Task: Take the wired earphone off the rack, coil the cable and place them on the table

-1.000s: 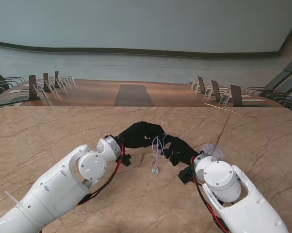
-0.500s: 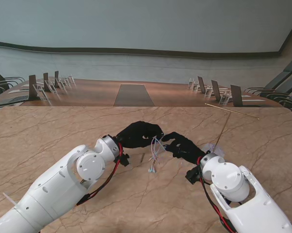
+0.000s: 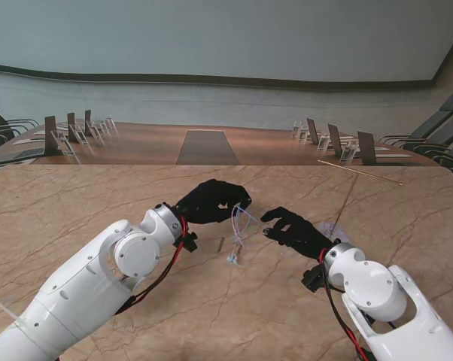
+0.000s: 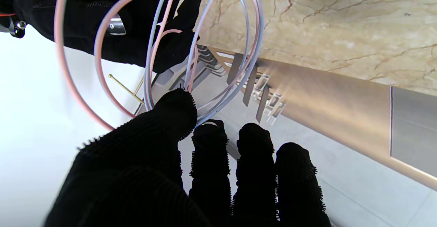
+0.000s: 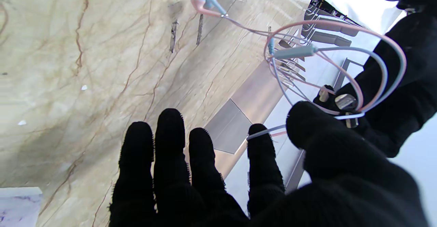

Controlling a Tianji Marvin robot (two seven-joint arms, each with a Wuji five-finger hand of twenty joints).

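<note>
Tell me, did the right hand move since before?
Yes. The right hand slid to the robot's right, away from the coiled cable and toward the thin rack.

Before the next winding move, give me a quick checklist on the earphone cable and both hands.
1. Cable coil looped at left hand: ok.
2. Left hand holding the coil: ok, thumb pressed on strands.
3. Right hand pinching the cable end between thumb and index: no.
4. Earbuds free of the coil: ok, dangling near the table.
5. Earbuds touching the table: cannot tell.
6. Loops free of knots: cannot tell.
</note>
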